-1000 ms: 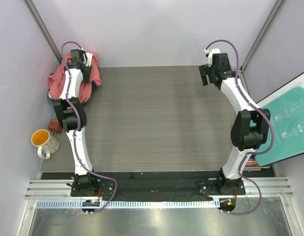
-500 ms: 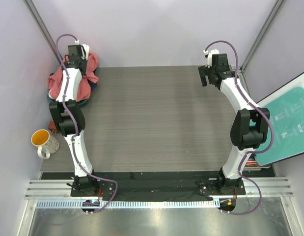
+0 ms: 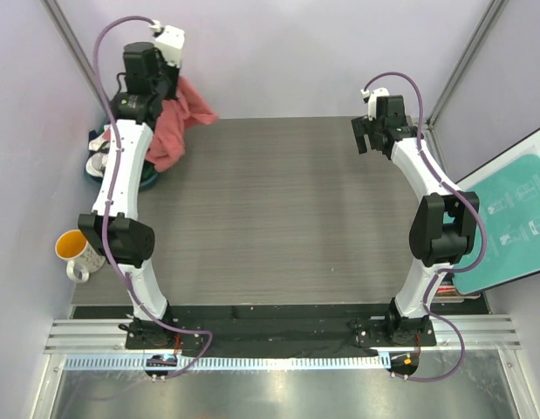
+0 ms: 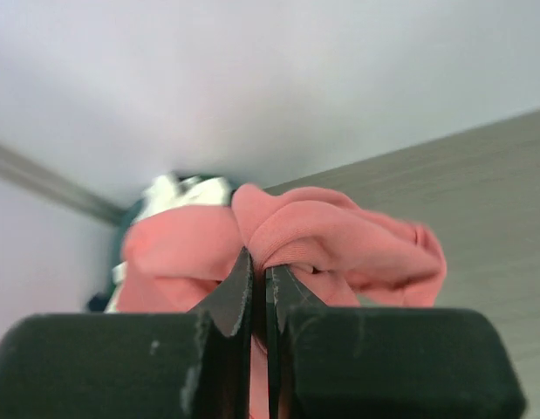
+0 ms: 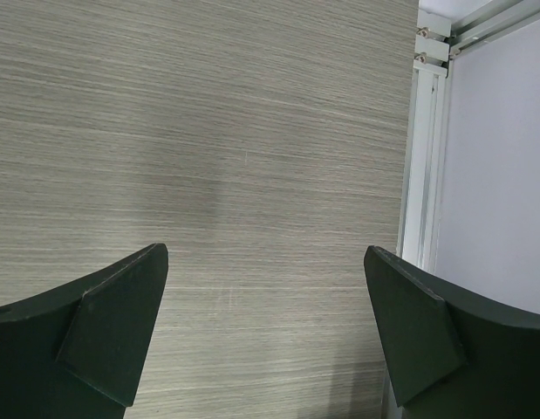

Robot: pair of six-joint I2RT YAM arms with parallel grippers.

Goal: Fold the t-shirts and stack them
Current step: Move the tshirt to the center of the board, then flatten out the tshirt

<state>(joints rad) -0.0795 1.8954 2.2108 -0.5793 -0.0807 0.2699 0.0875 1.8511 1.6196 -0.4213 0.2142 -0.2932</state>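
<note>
Spanning the scene: grey wood-grain tabletop (image 3: 296, 218). Hanging over its far left corner: coral-red soft cloth t-shirt (image 3: 178, 122), likely light, limp, non-slip; better taken at shoulder seams than mid-bunch. Pinching a bunched fold: left gripper (image 4: 256, 262), pressed together. Idle at far right: right gripper (image 5: 265, 251), spread wide, empty.

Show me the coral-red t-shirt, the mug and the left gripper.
coral-red t-shirt (image 3: 178, 122): top view, hanging cloth.
mug (image 3: 71, 244): top view, orange inside.
left gripper (image 4: 255, 266): left wrist view, between its shut fingertips.
</note>
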